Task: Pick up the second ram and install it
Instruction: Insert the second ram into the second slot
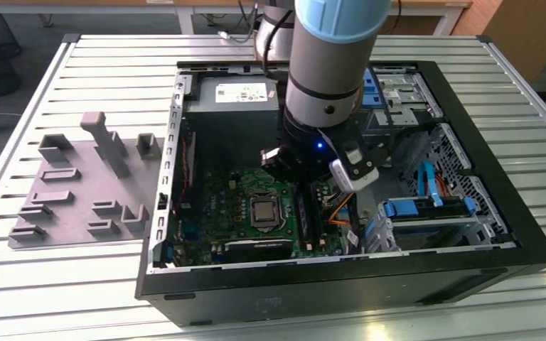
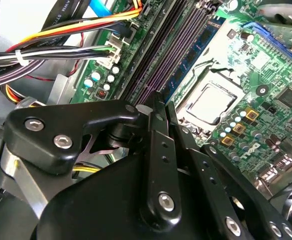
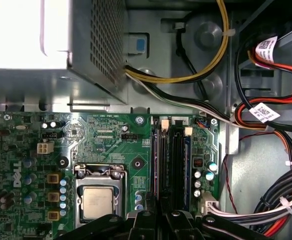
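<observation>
Fingers [image 2: 158, 107] look pressed together above the motherboard's memory slots [image 3: 170, 160]; we see them low inside the open computer case [image 1: 529, 249]. We cannot pick out the second ram among those slots.

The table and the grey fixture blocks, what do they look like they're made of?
The table looks like ribbed metal, likely aluminium: pale silvery slats with a dull sheen. The grey fixture blocks look like matte plastic: flat uniform grey, no glint, though painted metal can't be ruled out.
</observation>
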Robot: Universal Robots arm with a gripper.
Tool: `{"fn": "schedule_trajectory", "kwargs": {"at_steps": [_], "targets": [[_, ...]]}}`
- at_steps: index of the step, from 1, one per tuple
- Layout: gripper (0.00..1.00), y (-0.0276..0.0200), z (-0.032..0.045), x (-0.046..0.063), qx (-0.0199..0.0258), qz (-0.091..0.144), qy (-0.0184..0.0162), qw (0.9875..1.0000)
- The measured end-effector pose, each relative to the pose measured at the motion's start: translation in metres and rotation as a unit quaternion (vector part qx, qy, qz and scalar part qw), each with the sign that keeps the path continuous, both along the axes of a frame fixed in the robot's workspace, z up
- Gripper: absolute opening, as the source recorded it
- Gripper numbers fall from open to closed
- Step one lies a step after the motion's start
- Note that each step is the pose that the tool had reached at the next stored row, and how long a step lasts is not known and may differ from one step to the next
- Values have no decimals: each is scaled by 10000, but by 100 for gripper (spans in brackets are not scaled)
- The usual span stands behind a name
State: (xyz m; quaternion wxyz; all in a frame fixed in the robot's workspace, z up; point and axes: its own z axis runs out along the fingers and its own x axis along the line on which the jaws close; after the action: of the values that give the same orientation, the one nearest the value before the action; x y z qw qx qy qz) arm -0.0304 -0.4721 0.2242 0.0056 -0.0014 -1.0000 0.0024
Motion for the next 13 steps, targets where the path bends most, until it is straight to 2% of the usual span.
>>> {"fn": "schedule_trajectory", "kwargs": {"at_steps": [13], "targets": [[14, 0, -45, 40, -1, 18, 0, 10000]]}}
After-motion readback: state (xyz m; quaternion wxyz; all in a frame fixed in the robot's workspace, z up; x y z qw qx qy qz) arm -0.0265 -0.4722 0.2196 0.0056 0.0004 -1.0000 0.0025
